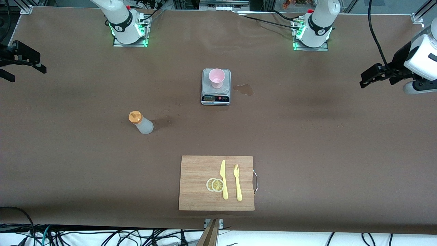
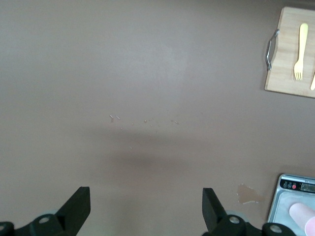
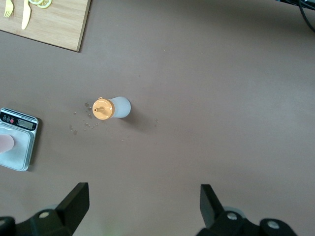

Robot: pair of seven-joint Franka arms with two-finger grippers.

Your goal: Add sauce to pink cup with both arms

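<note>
Pink cup (image 1: 216,78) upright on a grey kitchen scale (image 1: 215,97), at mid-length of the brown table (image 1: 307,136), toward the edge where the arm bases stand. Scale display facing the front camera. A small wet stain (image 1: 245,89) just beside the scale, toward the left arm's end.

Sauce bottle (image 1: 141,123) standing on the bare table, orange cap up, nearer the front camera than the scale and toward the right arm's end; well apart from the cup. In the right wrist view, bottle (image 3: 111,107) seen from above, a few droplets on the table near it.

Wooden cutting board (image 1: 194,171) by the table edge nearest the front camera, carrying a yellow knife (image 1: 223,179), a yellow fork (image 1: 237,182) and two lemon slices (image 1: 215,185) touching the knife.

Left gripper (image 1: 367,80) raised over the table's left-arm end, fingers (image 2: 78,206) spread wide, nothing between them. Right gripper (image 1: 8,70) raised over the right-arm end, fingers (image 3: 76,201) likewise spread wide and empty. Left arm moving, right arm waiting, both clear of bottle and cup.
</note>
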